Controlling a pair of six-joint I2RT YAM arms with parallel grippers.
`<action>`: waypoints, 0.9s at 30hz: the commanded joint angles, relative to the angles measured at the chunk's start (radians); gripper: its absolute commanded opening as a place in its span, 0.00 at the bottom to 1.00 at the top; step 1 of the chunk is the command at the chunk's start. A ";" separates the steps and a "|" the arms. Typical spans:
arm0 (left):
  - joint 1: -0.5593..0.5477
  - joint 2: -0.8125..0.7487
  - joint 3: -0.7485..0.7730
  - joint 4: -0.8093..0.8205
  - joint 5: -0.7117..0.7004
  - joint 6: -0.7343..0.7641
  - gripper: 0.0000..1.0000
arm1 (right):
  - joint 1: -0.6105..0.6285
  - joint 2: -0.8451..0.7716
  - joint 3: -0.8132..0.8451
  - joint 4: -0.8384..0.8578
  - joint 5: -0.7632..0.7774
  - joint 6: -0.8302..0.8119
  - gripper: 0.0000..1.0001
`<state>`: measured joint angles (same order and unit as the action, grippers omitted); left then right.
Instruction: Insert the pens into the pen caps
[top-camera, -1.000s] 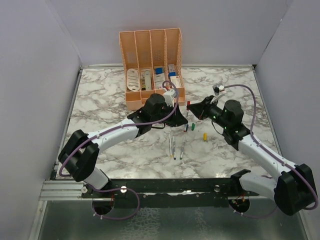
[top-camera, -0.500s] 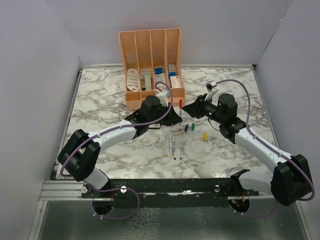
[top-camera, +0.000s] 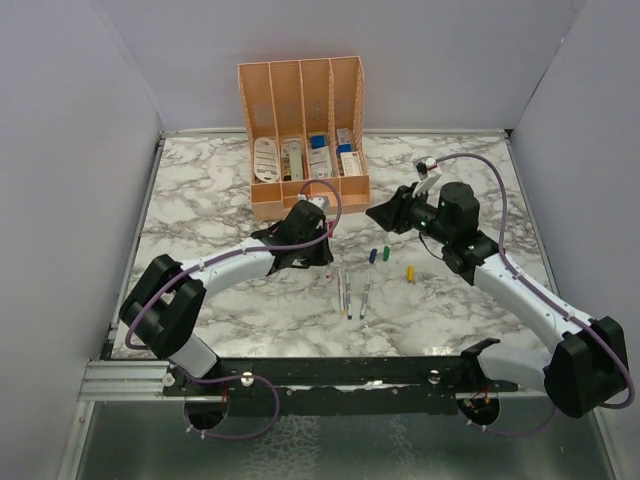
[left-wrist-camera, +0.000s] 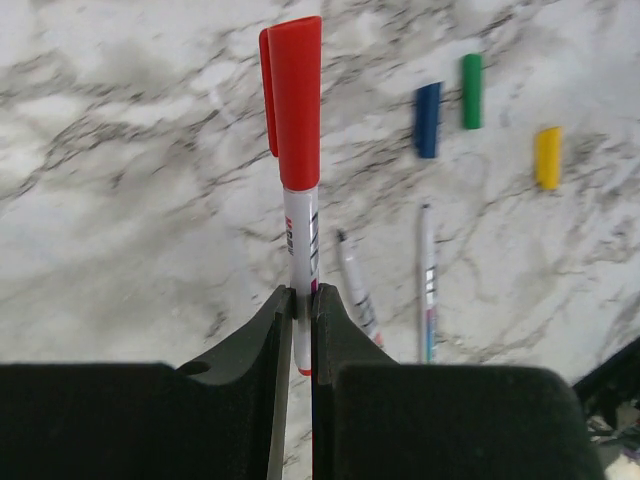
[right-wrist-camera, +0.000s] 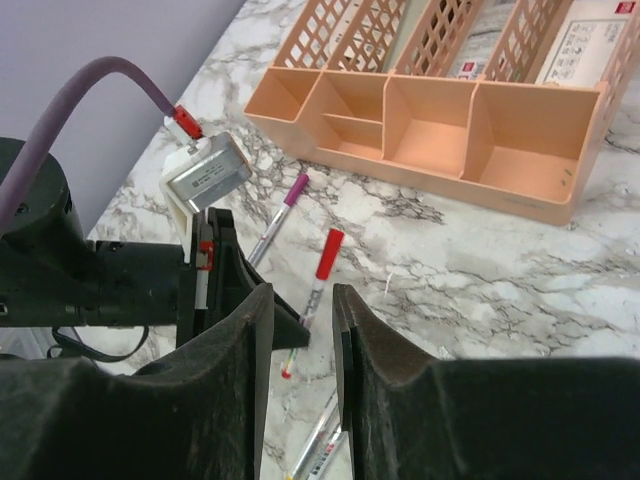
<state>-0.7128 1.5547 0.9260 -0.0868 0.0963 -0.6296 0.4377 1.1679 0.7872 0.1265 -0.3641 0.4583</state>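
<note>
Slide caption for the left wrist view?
Left hand grips red-capped pen; blue, green, yellow caps and two pens lie beyond.

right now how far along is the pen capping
Partway: the red pen wears its red cap, and a purple-capped pen lies on the marble table. In hand: the left gripper is shut on the red pen; the right gripper is open, empty. Left: blue cap, green cap and yellow cap lie loose beside bare pens.

The red pen (left-wrist-camera: 299, 200), its red cap on, stands pinched in the left gripper (left-wrist-camera: 300, 298). The blue cap (left-wrist-camera: 427, 120), green cap (left-wrist-camera: 471, 90) and yellow cap (left-wrist-camera: 547, 157) lie flat, apart, near three uncapped pens (left-wrist-camera: 357, 288) (left-wrist-camera: 427, 280). A purple-capped pen (right-wrist-camera: 280, 215) lies flat.
</note>
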 joint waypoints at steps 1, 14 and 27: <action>0.042 -0.013 0.036 -0.235 -0.160 0.045 0.00 | 0.006 -0.015 0.041 -0.098 0.067 -0.031 0.30; 0.177 0.020 0.058 -0.359 -0.203 0.108 0.00 | 0.006 0.013 0.029 -0.166 0.093 -0.023 0.29; 0.223 0.136 0.119 -0.382 -0.230 0.135 0.00 | 0.005 0.009 0.022 -0.191 0.096 -0.027 0.29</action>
<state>-0.4980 1.6768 1.0065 -0.4492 -0.0956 -0.5179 0.4377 1.1782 0.7990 -0.0563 -0.2955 0.4400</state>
